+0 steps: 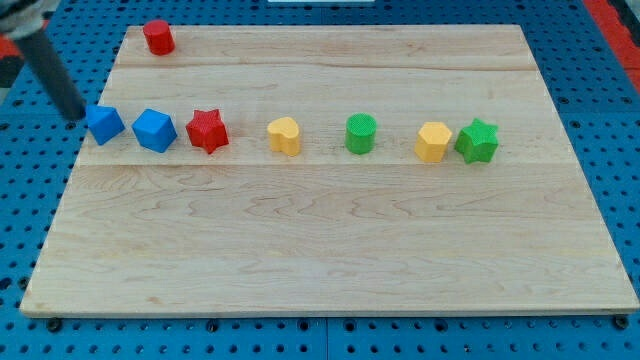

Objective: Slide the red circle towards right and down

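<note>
The red circle (pixel 158 37) stands near the top left corner of the wooden board (pixel 330 250). My rod comes in from the view's top left, and my tip (pixel 76 116) sits at the board's left edge, just left of a blue block (pixel 104 124). The tip is well below and left of the red circle, apart from it.
A row of blocks crosses the board's upper middle: a second blue block (pixel 154 130), a red star (pixel 207 130), a yellow heart (pixel 284 135), a green circle (pixel 361 133), a yellow hexagon (pixel 433 141) and a green star (pixel 477 141). Blue pegboard surrounds the board.
</note>
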Tool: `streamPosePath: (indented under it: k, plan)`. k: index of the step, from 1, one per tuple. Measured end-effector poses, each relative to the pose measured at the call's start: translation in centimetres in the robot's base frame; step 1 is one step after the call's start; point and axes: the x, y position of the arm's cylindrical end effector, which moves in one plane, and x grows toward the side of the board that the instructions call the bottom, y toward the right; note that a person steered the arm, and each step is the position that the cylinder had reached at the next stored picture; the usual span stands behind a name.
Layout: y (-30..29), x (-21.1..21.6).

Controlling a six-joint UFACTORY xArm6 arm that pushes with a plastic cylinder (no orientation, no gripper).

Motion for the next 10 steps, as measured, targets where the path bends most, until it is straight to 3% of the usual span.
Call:
streamPosePath:
  k: [1,2,3,4,5,6,8,10]
  plan:
    - [0.6,-7.1]
    - [0.8,-11.2]
    - [2.7,-11.9]
    - [11.2,-11.2]
    - [14.2,-10.8]
    - [14.7,-11.8]
    - [17.1,-6.0]
    - [14.8,-8.9]
